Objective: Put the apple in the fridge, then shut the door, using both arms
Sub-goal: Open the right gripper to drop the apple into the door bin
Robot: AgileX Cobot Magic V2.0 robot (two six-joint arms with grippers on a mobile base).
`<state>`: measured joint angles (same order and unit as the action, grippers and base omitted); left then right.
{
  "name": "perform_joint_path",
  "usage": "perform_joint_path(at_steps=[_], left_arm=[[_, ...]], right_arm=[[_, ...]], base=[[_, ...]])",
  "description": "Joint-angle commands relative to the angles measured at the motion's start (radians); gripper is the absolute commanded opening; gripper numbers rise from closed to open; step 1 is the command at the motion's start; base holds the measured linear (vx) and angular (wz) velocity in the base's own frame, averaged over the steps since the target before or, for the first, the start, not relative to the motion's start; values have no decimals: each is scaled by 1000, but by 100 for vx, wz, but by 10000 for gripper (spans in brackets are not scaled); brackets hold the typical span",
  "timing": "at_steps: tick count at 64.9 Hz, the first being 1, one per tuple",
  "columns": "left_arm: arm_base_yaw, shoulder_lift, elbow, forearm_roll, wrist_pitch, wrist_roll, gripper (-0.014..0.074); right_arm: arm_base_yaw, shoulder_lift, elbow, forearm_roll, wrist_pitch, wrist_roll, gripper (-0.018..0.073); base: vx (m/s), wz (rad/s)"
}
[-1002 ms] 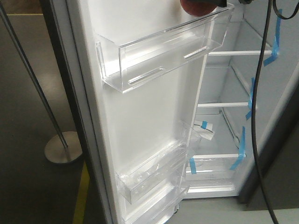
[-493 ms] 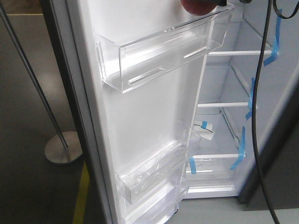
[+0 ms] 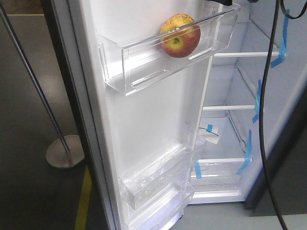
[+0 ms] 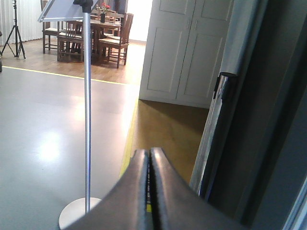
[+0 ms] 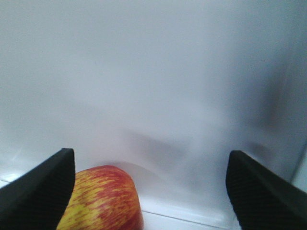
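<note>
The red and yellow apple (image 3: pixel 180 36) lies in the clear upper door bin (image 3: pixel 144 72) on the white inner liner of the open door (image 3: pixel 148 120). In the right wrist view the apple (image 5: pixel 103 199) sits low at the left, by the left finger. My right gripper (image 5: pixel 149 167) is open wide above the bin and holds nothing. The fridge (image 3: pixel 240 124) stands open at the right, with white shelves and blue tape strips. My left gripper (image 4: pixel 149 155) is shut and empty, beside the door's dark outer edge (image 4: pixel 268 120).
A metal sign stand, with its pole (image 3: pixel 33 81) and round base (image 3: pixel 64 151), stands on the grey floor left of the door; it also shows in the left wrist view (image 4: pixel 87 120). A black cable (image 3: pixel 266 96) hangs in front of the fridge opening. Lower door bins (image 3: pixel 153 182) are empty.
The apple was held at the top edge of the front view; now it has dropped into the upper door bin, released by my right gripper.
</note>
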<state>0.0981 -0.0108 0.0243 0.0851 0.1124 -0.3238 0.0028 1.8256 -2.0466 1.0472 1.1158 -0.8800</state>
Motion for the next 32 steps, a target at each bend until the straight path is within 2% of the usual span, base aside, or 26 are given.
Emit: perform_joint_path(at_steps=[1,10,17,24,32], left_arm=[[1,-15,-18,-7,-77,-6,-7],[1,-15,-18,-7,-77,-6,-7],[1,-15,-18,-7,-77,-6,-7],[1,-15,-18,-7,-77,-6,-7],[1,-15,-18,-7,-77,-6,-7]], right_arm=[[-2,-48,-33,67,-38,-3,614],[-4,-53,-33,121,-38,2,559],[-5,-76,-33,160,-38,15,450],[-5,-115,-33,176,-27,15,273],[-5,-177,-33,150,5,-9,-1]], base=[[0,0],[0,0],[0,0],[0,0],[0,0]])
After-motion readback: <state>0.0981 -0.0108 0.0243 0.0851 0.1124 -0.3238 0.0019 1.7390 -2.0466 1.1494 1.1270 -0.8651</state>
